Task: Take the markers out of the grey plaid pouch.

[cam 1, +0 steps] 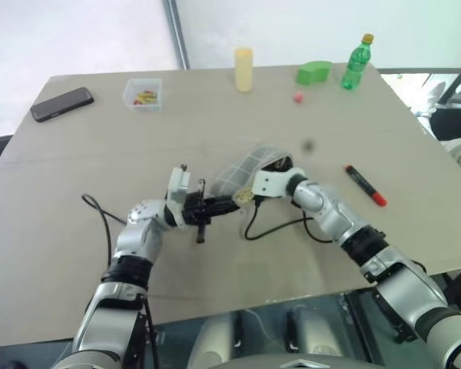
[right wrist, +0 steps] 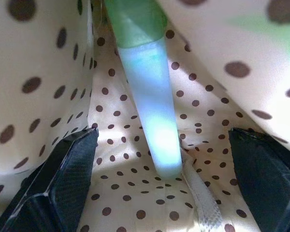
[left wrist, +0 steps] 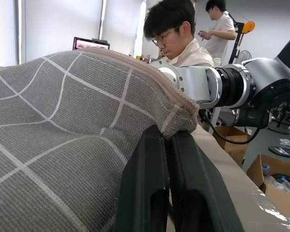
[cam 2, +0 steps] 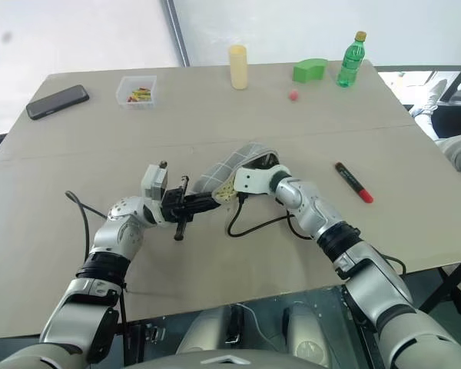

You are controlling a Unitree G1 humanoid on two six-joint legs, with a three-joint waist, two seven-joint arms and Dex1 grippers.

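Grey plaid pouch (cam 1: 242, 178) with pale grid lines mid-counter (cam 1: 100, 131), left claw (cam 1: 229, 203) clenched on its edge, right claw (right wrist: 162, 188) spread wide inside the dotted lining beside the green marker (right wrist: 145, 82), red marker (cam 1: 366, 185) lying on the counter to the right

Lining: I see the pouch's cream, brown-dotted lining (right wrist: 135, 193) all around.
Marker: green marker (right wrist: 147, 87) between my spread fingers (right wrist: 58, 188).

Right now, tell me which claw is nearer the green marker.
Right. The right claw is open inside the grey plaid pouch, its fingers either side of the green marker. The left claw is shut on the pouch's outer edge.
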